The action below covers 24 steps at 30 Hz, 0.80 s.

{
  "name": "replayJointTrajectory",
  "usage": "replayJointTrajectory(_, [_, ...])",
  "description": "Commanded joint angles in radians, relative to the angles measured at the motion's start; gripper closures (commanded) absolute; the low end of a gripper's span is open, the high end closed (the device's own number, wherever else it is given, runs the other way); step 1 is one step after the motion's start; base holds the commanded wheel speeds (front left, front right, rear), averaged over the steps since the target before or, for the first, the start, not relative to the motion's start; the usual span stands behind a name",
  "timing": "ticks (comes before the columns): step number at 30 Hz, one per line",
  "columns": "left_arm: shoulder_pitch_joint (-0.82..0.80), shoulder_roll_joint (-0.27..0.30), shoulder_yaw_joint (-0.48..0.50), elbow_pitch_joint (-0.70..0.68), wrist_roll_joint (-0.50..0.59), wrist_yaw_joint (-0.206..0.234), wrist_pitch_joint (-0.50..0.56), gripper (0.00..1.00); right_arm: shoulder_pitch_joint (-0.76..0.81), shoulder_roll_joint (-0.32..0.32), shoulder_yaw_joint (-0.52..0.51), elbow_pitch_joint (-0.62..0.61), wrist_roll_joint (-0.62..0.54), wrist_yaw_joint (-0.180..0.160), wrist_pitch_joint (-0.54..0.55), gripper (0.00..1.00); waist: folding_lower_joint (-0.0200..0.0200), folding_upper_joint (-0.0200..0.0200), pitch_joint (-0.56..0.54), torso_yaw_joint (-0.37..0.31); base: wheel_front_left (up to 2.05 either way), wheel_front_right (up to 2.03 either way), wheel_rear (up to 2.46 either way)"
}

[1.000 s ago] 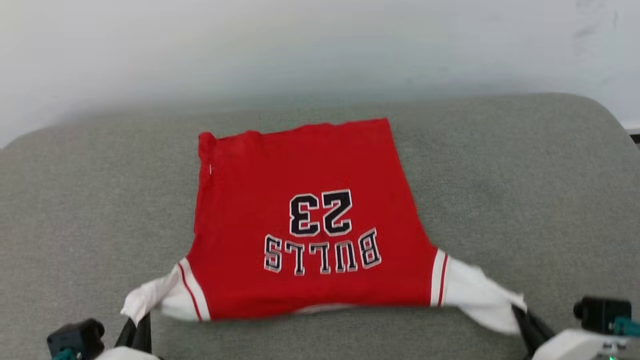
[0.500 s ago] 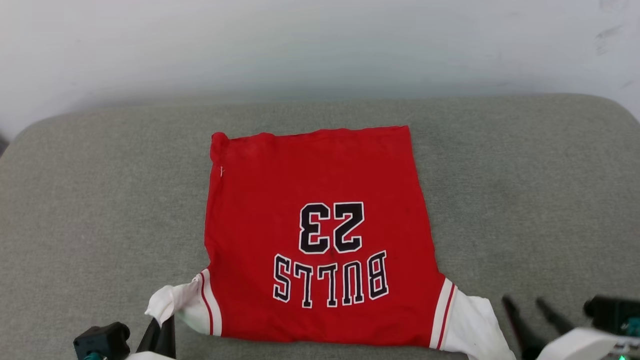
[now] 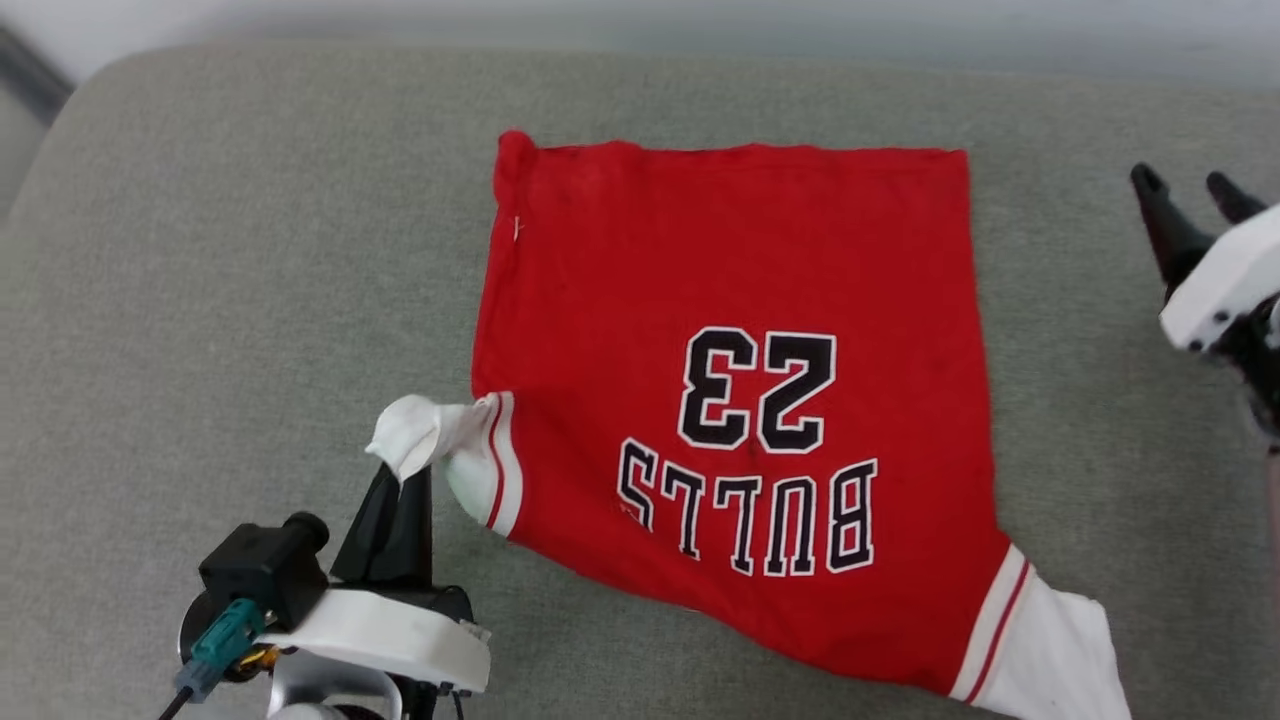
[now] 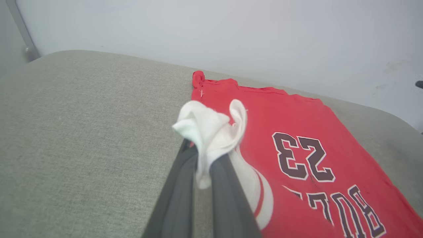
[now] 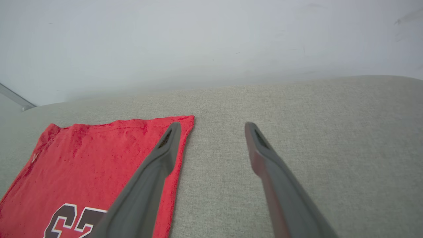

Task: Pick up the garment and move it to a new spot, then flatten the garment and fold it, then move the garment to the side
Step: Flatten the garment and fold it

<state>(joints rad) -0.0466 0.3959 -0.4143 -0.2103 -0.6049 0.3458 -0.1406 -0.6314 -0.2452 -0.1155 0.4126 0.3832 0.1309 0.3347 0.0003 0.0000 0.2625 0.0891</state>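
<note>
1. Red garment (image 3: pixel 740 300) lies mostly flat on the grey padded worktop (image 3: pixel 230 250), lettering up, hem at the far side.
2. Its white near sleeve (image 3: pixel 425 435) is bunched and lifted. The left gripper (image 3: pixel 400 478) has its jaws pinching it, likely to tug the cloth smooth.
3. Right gripper (image 3: pixel 1190 185) hovers near the far hem corner, jaws spread and empty, probably lining up for that corner.
4. Other sleeve (image 3: pixel 1060 650) lies loose.

A grey fabric cushion (image 3: pixel 200 250) carries the red garment (image 3: pixel 700 250), spread lettering-side up.

Head view looks steeply down on the cushion (image 3: pixel 200 250). Both wrist views sit low, close, facing the wall (image 4: pixel 264 33); all share the garment (image 3: pixel 730 300).
</note>
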Motion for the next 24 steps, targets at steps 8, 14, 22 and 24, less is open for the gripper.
replayJointTrajectory(8, [-0.098, -0.047, -0.037, 0.017, 0.023, -0.041, -0.045, 1.0, -0.303, -0.076, 0.042, 0.229, -0.002, 0.0, 0.29, 0.0, -0.0003, 0.0, 0.163, 0.154, 0.0, 0.0, 0.0])
replayJointTrajectory(14, [-0.143, -0.08, -0.059, 0.04, 0.026, -0.065, -0.065, 1.0, -0.407, -0.08, 0.051, 0.308, -0.017, 0.0, 0.421, 0.0, -0.0003, 0.0, 0.231, 0.203, 0.0, 0.0, 0.0])
replayJointTrajectory(22, [-0.17, -0.103, -0.063, 0.08, 0.018, -0.082, -0.084, 1.0, -0.375, -0.024, 0.042, 0.436, -0.023, 0.0, 0.562, 0.0, -0.0003, 0.0, 0.255, 0.215, 0.0, 0.0, 0.0])
replayJointTrajectory(24, [-0.17, -0.103, -0.063, 0.088, 0.015, -0.088, -0.086, 1.0, -0.366, -0.016, 0.046, 0.447, -0.029, 0.0, 0.589, 0.67, -0.0003, 0.0, 0.255, 0.214, 0.0, 0.0, 0.0])
